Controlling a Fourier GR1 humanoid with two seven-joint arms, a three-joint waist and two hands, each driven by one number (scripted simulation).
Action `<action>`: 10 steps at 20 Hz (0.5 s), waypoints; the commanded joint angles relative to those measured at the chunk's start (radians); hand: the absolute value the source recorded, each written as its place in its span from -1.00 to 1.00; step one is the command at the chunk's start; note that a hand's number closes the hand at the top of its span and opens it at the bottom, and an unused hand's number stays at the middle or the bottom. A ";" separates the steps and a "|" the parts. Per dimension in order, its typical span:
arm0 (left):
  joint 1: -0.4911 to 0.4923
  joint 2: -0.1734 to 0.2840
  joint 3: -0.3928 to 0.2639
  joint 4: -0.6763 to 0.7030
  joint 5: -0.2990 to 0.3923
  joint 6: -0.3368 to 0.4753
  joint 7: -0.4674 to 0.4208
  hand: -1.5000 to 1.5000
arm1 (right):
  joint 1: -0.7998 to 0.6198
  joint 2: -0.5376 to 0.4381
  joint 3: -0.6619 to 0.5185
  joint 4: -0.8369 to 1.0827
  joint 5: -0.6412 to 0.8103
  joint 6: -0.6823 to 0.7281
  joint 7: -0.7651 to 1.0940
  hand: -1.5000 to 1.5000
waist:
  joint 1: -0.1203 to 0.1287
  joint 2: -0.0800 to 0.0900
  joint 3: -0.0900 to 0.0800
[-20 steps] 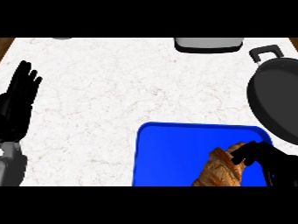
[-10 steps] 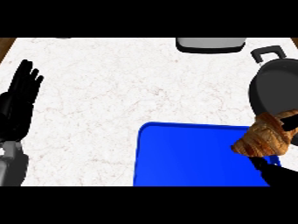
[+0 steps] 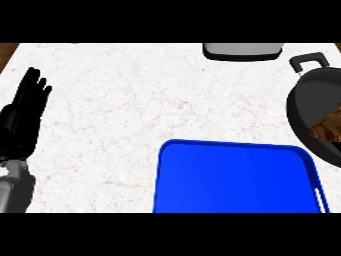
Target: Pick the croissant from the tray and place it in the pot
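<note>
A golden-brown croissant, its crust ridged and flaky, is seen over the dark round pot at the right edge of the head view, within the pot's rim and cut off by the frame. Whether it is resting on the pot's bottom or being held above it cannot be told. The pot is matte black, with a squared loop handle at its upper side. Dark shapes are visible just below the croissant at the frame's edge, but the right hand cannot be made out as such, and the state of its fingers cannot be told.

A bright blue tray, rectangular with rounded corners and a raised lip, is shown on the counter, lying just beside the pot. The counter's top is white stone with faint veining, bordered by brown wood at both upper corners. A grey, rounded object is partly seen at the top edge.

The left hand, black on a grey forearm, is shown at the left edge, fingers straight, pointing up and pressed close together, holding nothing.
</note>
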 commanded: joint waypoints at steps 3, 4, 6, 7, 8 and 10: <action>-0.037 -0.008 -0.011 -0.003 -0.008 0.009 0.013 0.00 | -0.038 -0.176 -0.038 0.189 0.289 -0.128 -0.123 1.00 | 0.021 0.010 0.000; -0.074 -0.010 0.001 0.049 -0.003 0.009 0.006 0.00 | -0.039 -0.136 0.013 0.248 0.352 -0.193 -0.152 1.00 | 0.019 0.012 0.000; -0.018 -0.004 -0.010 -0.023 0.007 -0.013 0.024 0.00 | -0.082 -0.178 -0.010 0.394 0.373 -0.244 -0.214 1.00 | 0.027 0.006 0.001; 0.007 -0.052 -0.048 -0.004 -0.029 0.014 -0.024 0.00 | -0.141 -0.141 0.035 0.485 0.407 -0.293 -0.203 1.00 | 0.030 0.007 0.000; 0.007 -0.013 -0.025 -0.045 -0.005 -0.008 0.039 0.00 | -0.181 -0.163 0.033 0.553 0.417 -0.300 -0.207 1.00 | 0.031 0.005 0.000; -0.002 -0.003 0.010 -0.011 0.013 -0.026 0.003 0.00 | -0.208 -0.176 0.007 0.695 0.372 -0.350 -0.316 1.00 | 0.019 0.004 0.000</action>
